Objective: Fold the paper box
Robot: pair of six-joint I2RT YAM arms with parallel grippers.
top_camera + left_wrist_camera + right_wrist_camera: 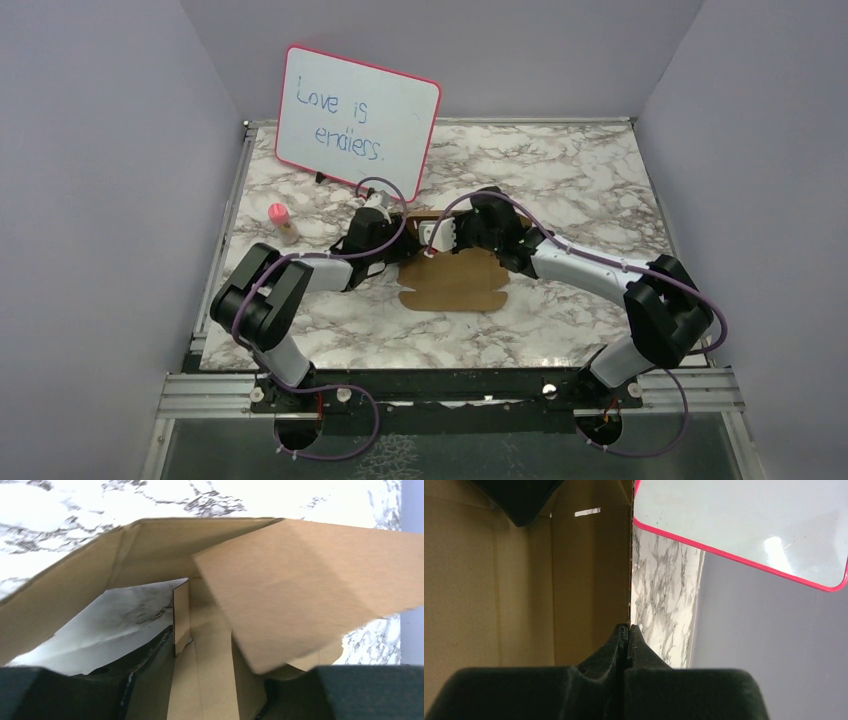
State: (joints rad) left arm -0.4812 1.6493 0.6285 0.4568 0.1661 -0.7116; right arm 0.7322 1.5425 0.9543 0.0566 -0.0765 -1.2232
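Note:
The paper box [455,282] is brown cardboard, partly folded, in the middle of the marble table, with its far wall raised and a flat flap lying toward me. My left gripper [392,228] is at the box's far left corner. In the left wrist view its fingers [150,670] are open on either side of a folded-over wall [210,650], and a loose flap [300,590] hangs over them. My right gripper [437,238] is at the far wall. In the right wrist view it [628,627] is shut, with the edge of an upright panel [589,580] entering its tips.
A pink-framed whiteboard [357,122] with writing stands just behind the box and also shows in the right wrist view [744,525]. A small bottle with a pink cap [283,223] stands to the left. Purple walls enclose the table on three sides.

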